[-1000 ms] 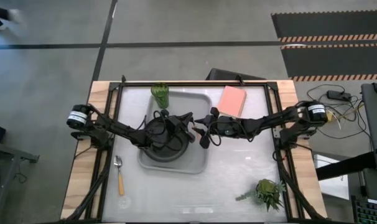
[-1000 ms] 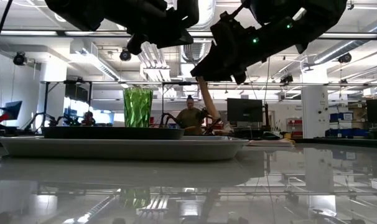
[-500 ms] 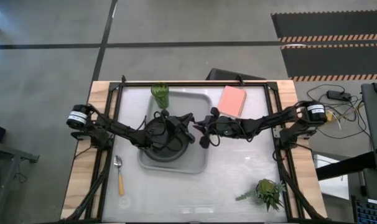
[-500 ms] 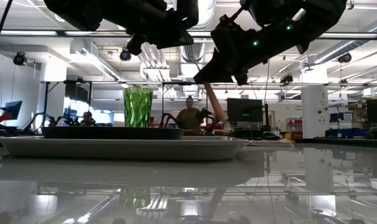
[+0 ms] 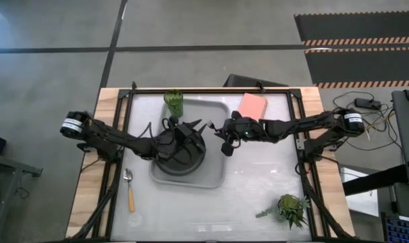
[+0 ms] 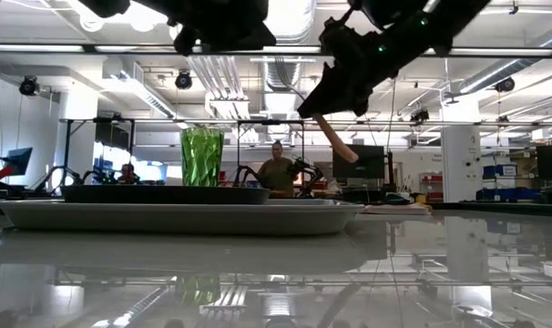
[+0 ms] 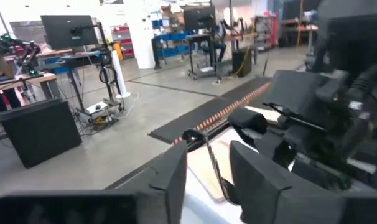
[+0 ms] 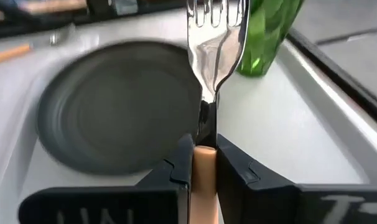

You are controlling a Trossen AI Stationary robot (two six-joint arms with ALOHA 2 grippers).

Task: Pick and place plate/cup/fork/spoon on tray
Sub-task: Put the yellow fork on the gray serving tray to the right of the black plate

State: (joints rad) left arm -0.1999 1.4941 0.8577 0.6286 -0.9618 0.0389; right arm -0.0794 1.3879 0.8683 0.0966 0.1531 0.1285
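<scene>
- Above the light-grey rectangular tray point(image 5: 214, 108), the right pincer point(image 8: 203, 158) now clamps the orange-handled, silver-tined fork point(image 8: 214, 37), taken over from the left pincer point(image 5: 199, 127), whose fingers have just parted.
- Fork placement comes next; the spoon waits.

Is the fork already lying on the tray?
No, the right tool holds the fork by its handle in the air, above the tray and the plate.
</scene>
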